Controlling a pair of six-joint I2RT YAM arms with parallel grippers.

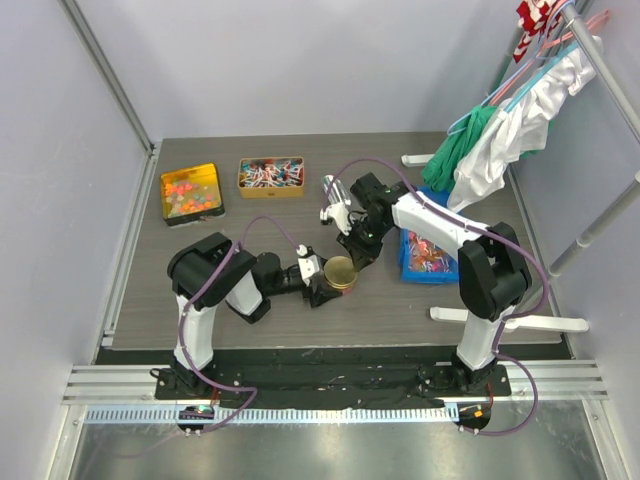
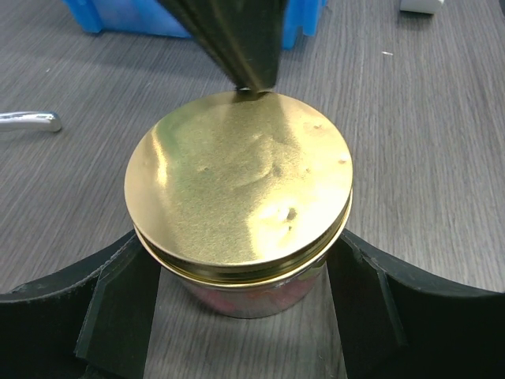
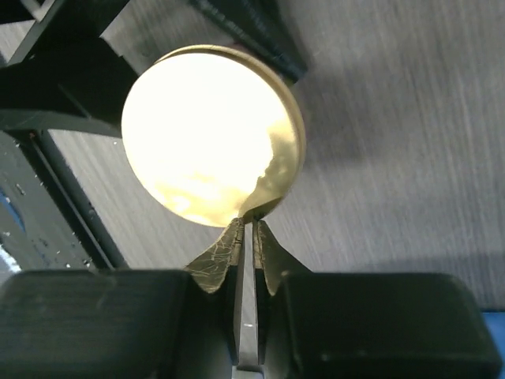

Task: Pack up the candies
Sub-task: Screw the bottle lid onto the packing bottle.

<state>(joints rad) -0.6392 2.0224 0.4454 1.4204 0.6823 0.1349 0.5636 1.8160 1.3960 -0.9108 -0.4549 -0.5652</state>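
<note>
Two arms are met at a small round jar (image 2: pixel 252 296) that is stood near the middle of the table (image 1: pixel 300 215). The jar is capped by a gold lid (image 2: pixel 237 185), which is laid flat on its mouth. The left gripper (image 1: pixel 326 279) is set around the jar from the near-left side. Its fingers (image 2: pixel 118 308) are spread wide, one placed on each side of the jar's wall and close to it. Whether the wall is actually pressed cannot be told. The right gripper (image 3: pixel 251 230) is pointed steeply down at the edge of the lid farthest from the left gripper. Its fingers (image 3: pixel 217 260) are drawn almost together, with only a thin slit left between them, and their tips are laid against the lid's rim. The candies (image 1: pixel 190 193) are seen in three containers, all well apart from the jar. Orange, yellow and red pieces are held in a yellow tin (image 1: pixel 164 195) at the far left. Red, blue and white wrapped ones are held in a second tin (image 1: pixel 240 180) just beside it. More wrapped ones are held in a blue bin (image 1: pixel 405 265) to the right, partly hidden by the right arm. A reddish tint is shown at the jar's wall under the lid, but what it is cannot be made out. Garments (image 1: pixel 500 130) are hung on a rack (image 1: pixel 600 60) at the table's far right.
</note>
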